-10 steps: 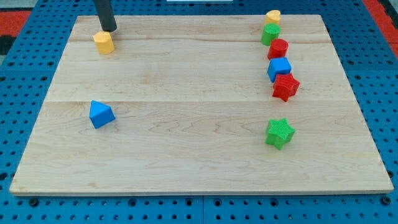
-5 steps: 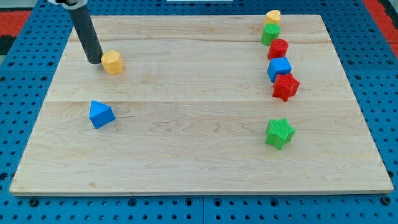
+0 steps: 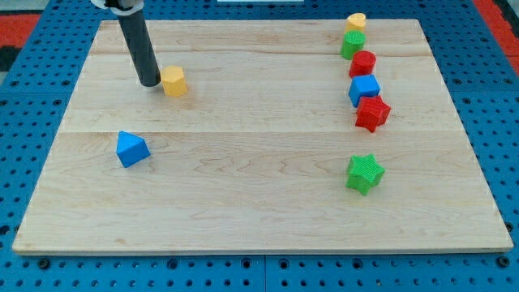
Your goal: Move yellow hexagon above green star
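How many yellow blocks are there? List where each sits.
2. The yellow hexagon sits at the view's upper left, just right of my tip. The other yellow block sits at the upper right, above a green block. None seem hidden.

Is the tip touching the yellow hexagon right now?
Cannot tell. In the camera view my tip sits against the yellow hexagon's left side; no gap shows, but contact isn't plain.

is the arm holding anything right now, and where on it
Nothing is held. My tip sits just at the view's left of the yellow hexagon, at its side.

Robotics lab bench, blue pegboard base, wooden board, coloured test blocks
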